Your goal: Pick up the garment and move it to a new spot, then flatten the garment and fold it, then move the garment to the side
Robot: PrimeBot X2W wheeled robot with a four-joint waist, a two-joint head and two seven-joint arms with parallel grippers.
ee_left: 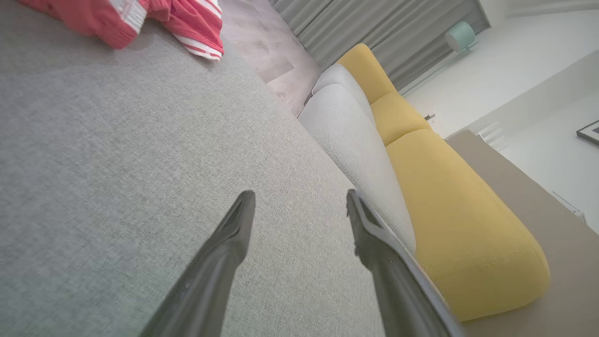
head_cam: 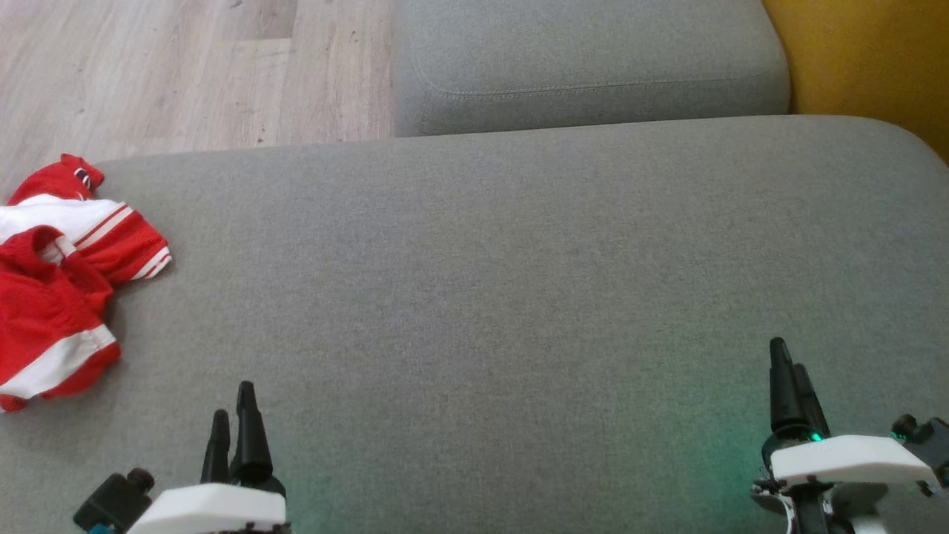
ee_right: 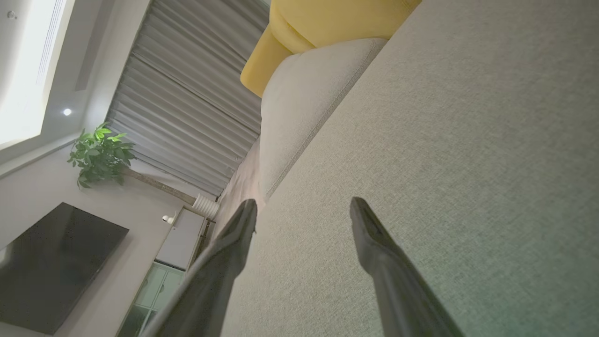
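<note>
Left gripper (head_cam: 233, 405) and right gripper (head_cam: 788, 359) both spread wide, holding nothing, over the grey cushion's (head_cam: 474, 259) near edge. Red-white garment (head_cam: 55, 297) lies crumpled at its left edge, untouched.

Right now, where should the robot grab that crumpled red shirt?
Probably the striped corner that sticks out from the crumpled garment onto the grey cushion. The open left gripper is nearest; come down from the cushion side, where that edge lies free.

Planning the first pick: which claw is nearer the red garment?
Left. The left claw sits just below-right of the garment; the right claw is far across the grey cushion.
</note>
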